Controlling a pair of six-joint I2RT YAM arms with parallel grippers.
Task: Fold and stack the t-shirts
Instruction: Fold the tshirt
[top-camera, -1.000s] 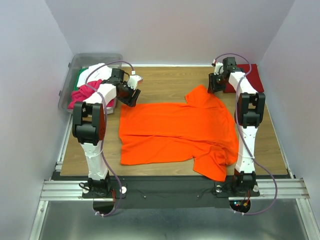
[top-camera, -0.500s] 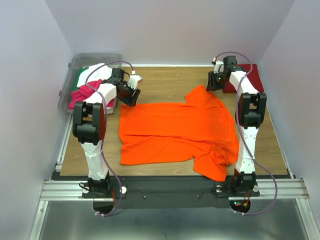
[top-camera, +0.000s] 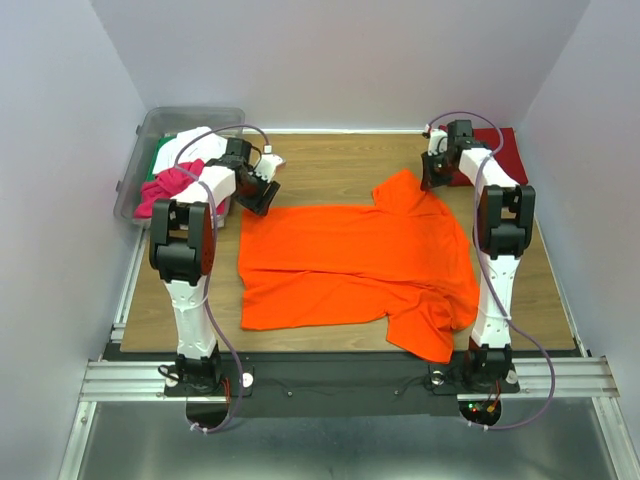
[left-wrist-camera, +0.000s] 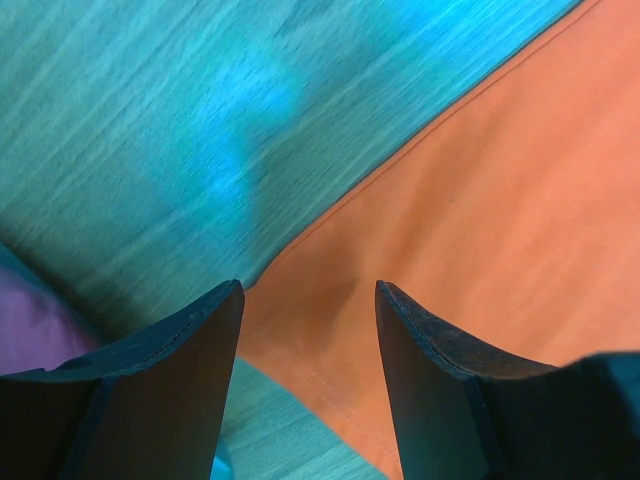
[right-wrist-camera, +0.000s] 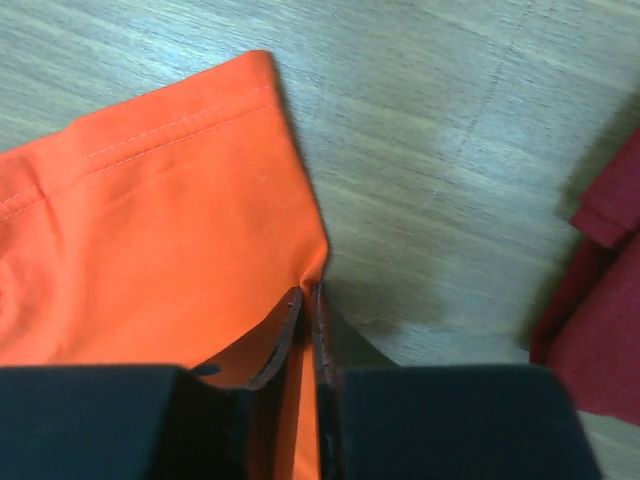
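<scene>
While the top external view is taken first, the orange t-shirt (top-camera: 350, 265) is found spread flat on the table (top-camera: 330, 160) between the two arms. One sleeve points toward the far right, and the near right part is rumpled at the table's edge. A dark red t-shirt (top-camera: 497, 150) lies flat at the far right corner. A clear bin (top-camera: 133, 175) at the far left holds magenta (top-camera: 165, 188), white (top-camera: 195, 135) and green (top-camera: 165, 155) cloth. The left arm (top-camera: 185, 240) reaches to the far left corner of the orange t-shirt, and the right arm (top-camera: 497, 215) reaches to its far sleeve.

Left wrist view: the left jaws stand wide apart, one of the fingers (left-wrist-camera: 170, 380) on each side of the shirt's corner, with the hem running diagonally past them. Nothing is gripped. Whether the tips touch the table cannot be told.

Right wrist view: the right jaws are closed on the edge of the orange sleeve, with a thin fold of cloth pinched between the pads (right-wrist-camera: 290, 345). The dark red t-shirt shows at the right, apart from the sleeve.

Assessment: the cloth appears light, soft and limp. It should drape and sag rather than keep any shape, and may slip from a shallow pinch. Hems and corners look the soundest holds, since the doubled stitching gives the jaws some bite. A hold at two corners should keep the edge taut for folding.
</scene>
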